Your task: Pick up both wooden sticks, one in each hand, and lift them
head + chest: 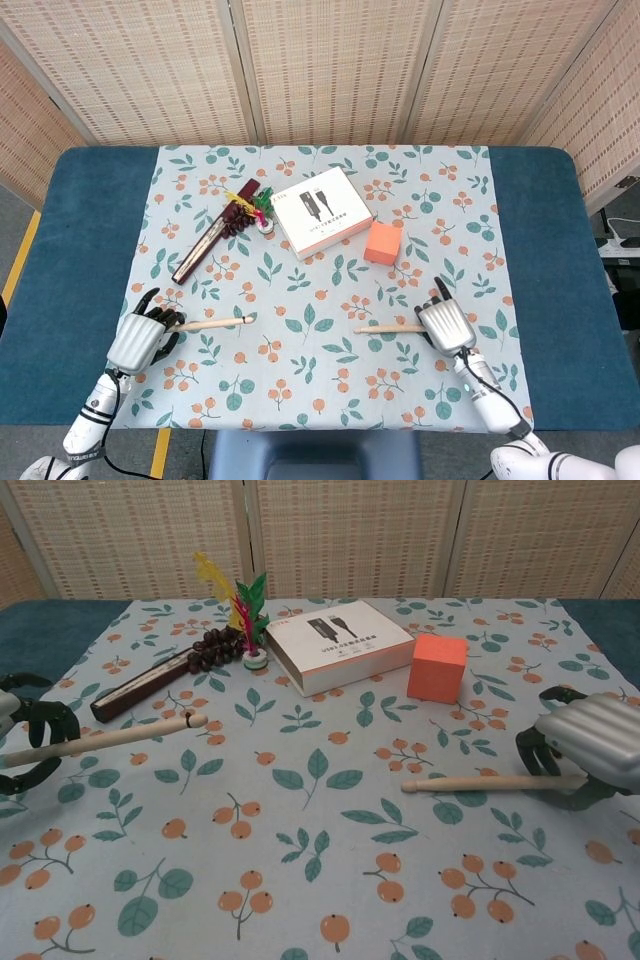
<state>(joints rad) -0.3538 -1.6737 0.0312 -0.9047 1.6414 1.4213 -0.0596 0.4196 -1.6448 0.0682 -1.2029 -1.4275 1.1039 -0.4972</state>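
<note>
Two pale wooden sticks are in view over the leaf-patterned cloth. My left hand [141, 337] [22, 742] grips the outer end of the left stick [212, 323] [120, 734], which points toward the table's middle with its tip raised off the cloth. My right hand [446, 325] [580, 750] grips the outer end of the right stick [388, 328] [490, 782], which runs nearly level toward the left, close above the cloth.
A white box [321, 210] [339, 645] and an orange cube [384, 242] [437, 666] stand behind the sticks. A dark wooden bar with beads [212, 245] [150, 683] and a feathered shuttlecock [262, 212] [243, 615] lie at the back left.
</note>
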